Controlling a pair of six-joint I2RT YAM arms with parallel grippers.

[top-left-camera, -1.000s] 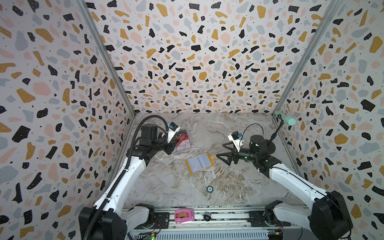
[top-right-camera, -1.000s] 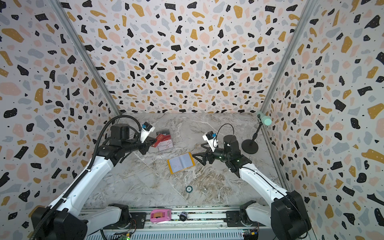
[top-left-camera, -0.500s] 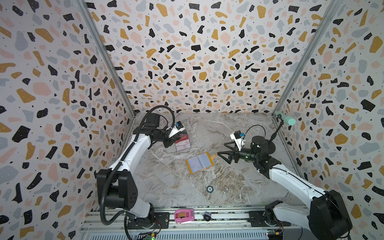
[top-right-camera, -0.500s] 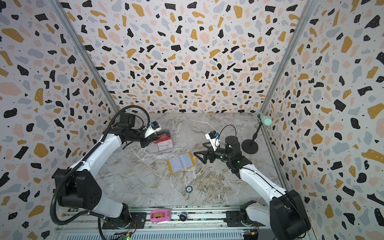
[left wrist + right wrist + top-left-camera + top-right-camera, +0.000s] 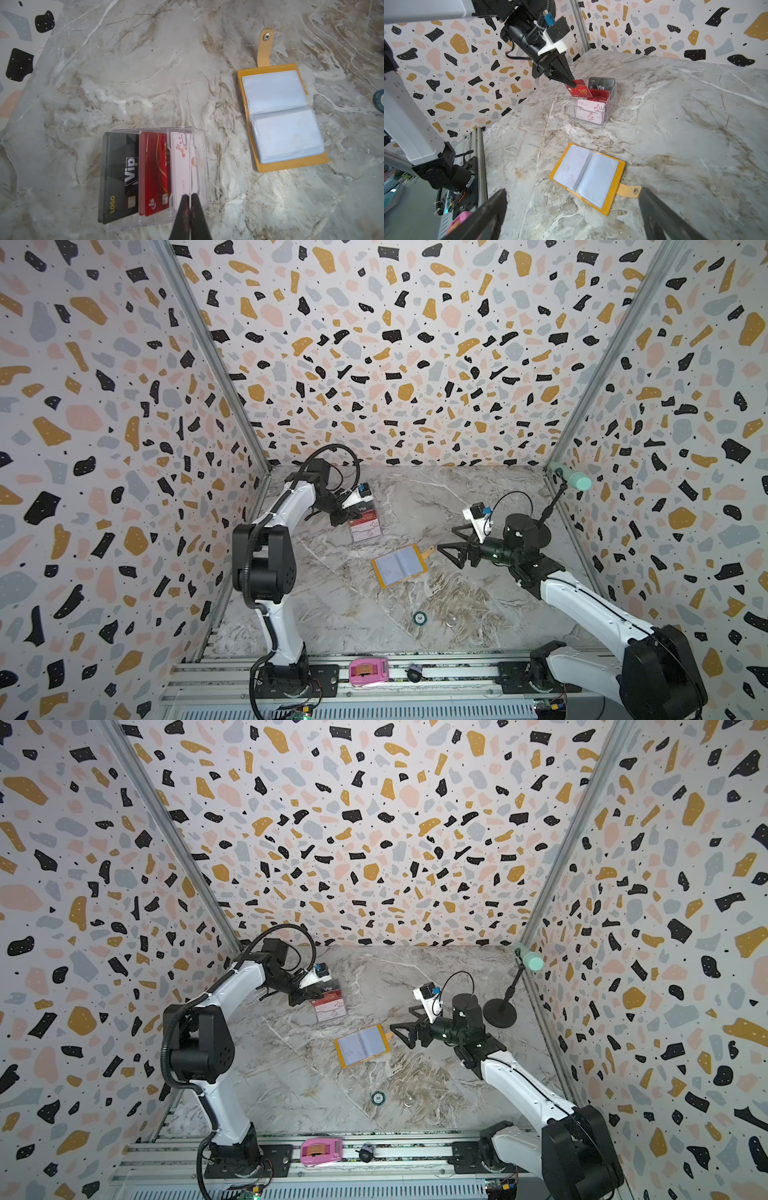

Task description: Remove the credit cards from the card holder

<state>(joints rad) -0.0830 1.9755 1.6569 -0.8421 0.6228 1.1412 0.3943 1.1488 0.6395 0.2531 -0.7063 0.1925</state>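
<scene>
Walls [image 5: 395,364] in terrazzo print enclose the marbled tabletop [image 5: 440,506].

White links [image 5: 292,506], blk joints [image 5: 266,568], cables [image 5: 332,446]; blk left gripper [image 5: 573,84], right gripper [image 5: 446,538]

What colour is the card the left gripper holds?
Red card, gold lettering; right wrist view shows it best.

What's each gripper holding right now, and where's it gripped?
The left gripper pinches a red card near a corner; the right gripper holds nothing.
</scene>
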